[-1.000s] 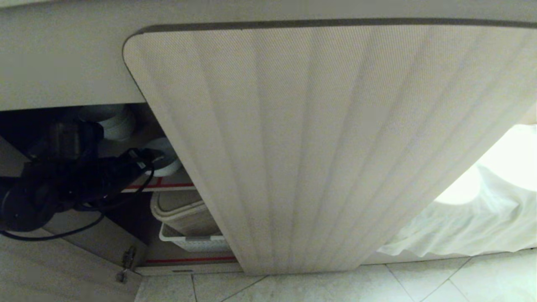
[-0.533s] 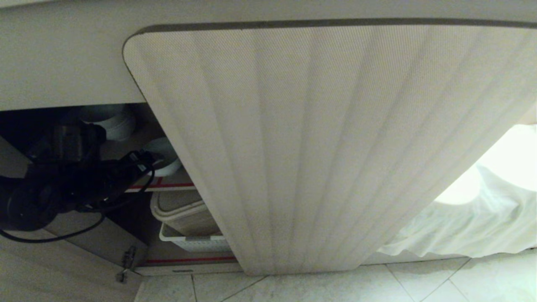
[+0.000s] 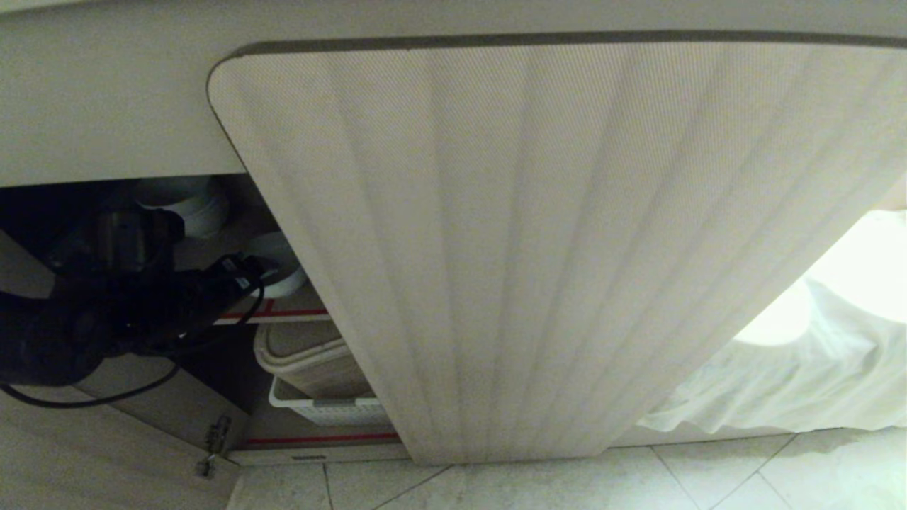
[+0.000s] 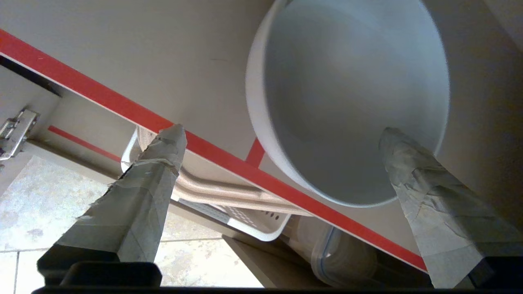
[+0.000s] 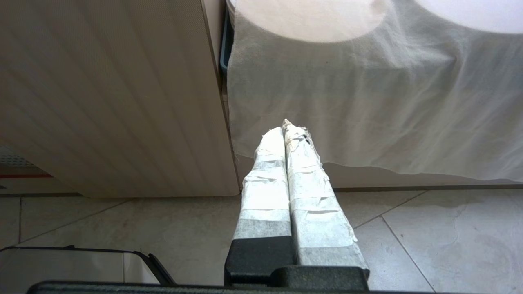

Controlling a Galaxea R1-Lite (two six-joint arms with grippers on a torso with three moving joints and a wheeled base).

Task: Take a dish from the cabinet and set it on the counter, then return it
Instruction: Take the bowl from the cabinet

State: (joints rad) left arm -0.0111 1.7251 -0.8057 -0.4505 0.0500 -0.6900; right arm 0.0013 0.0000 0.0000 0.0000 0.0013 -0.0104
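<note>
The dish (image 4: 351, 94), a deep glossy white bowl, sits near the front of the cabinet's upper shelf (image 4: 122, 107), which has a red-lined edge. My left gripper (image 4: 282, 134) reaches in with its taped fingers (image 4: 163, 163) spread wide and open. One fingertip is over the bowl's inside and the other hangs past the shelf edge. Nothing is gripped. In the head view the dish (image 3: 280, 265) shows beside the black left gripper (image 3: 248, 273), inside the open cabinet (image 3: 106, 106). My right gripper (image 5: 286, 126) is shut and parked above the floor. The counter's top is out of view.
A stack of white bowls (image 3: 184, 202) stands deeper on the same shelf. On the lower shelf are a beige bin (image 3: 305, 361) and a white perforated basket (image 3: 326, 409). A ribbed door (image 3: 538, 248) fills the middle, with white cloth (image 3: 801, 368) to its right. An open door's hinge (image 3: 212, 443) is low on the left.
My left arm has crept slightly toward the dish. The dish and everything else stay where they were.
</note>
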